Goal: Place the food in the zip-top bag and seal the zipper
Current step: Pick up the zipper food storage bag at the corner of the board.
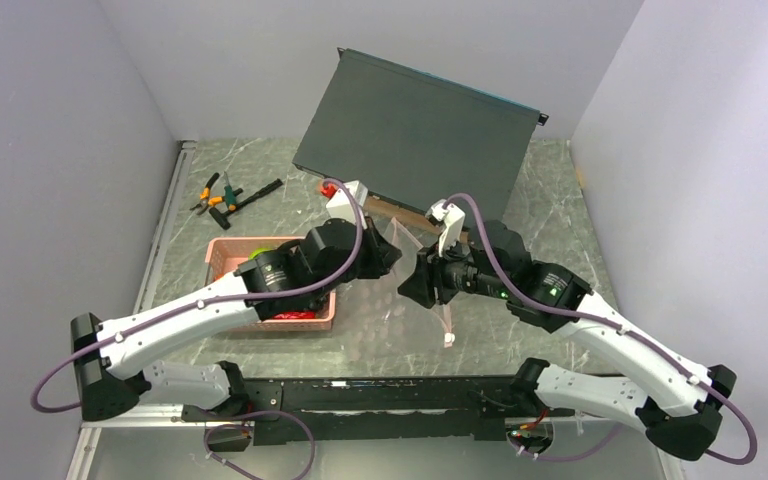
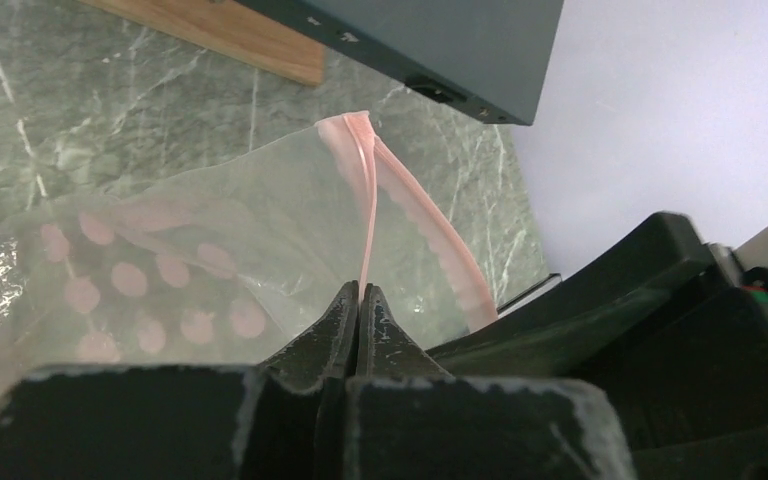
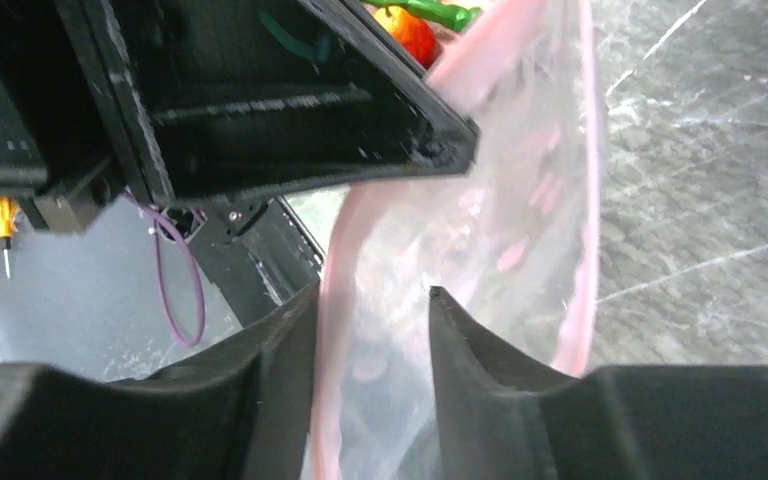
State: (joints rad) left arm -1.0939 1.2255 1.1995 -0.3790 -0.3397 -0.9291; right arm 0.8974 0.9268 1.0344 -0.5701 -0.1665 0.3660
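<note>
Left wrist view: left gripper point(image 2: 360, 296) pinches the zipper point(image 2: 369, 200)

Its two fingers are closed tight on one pale-pink lip of the strip; the other lip bows away to the right, so the mouth of the zip-top bag point(image 2: 210, 235) gapes; the clear film, printed with pink dots, hangs over the green marbled table point(image 2: 80, 110). The right gripper point(image 3: 372, 320) has its jaws partly apart, with bag film and a pink edge passing between them; nothing is clamped. From above, the bag is held up between both arms, mid-table; a green apple point(image 1: 258, 254) and red pieces point(image 1: 295, 316) lie in the pink basket point(image 1: 222, 250) under the left arm; orange-handled pliers point(image 1: 215, 195) lie beyond it.
</note>
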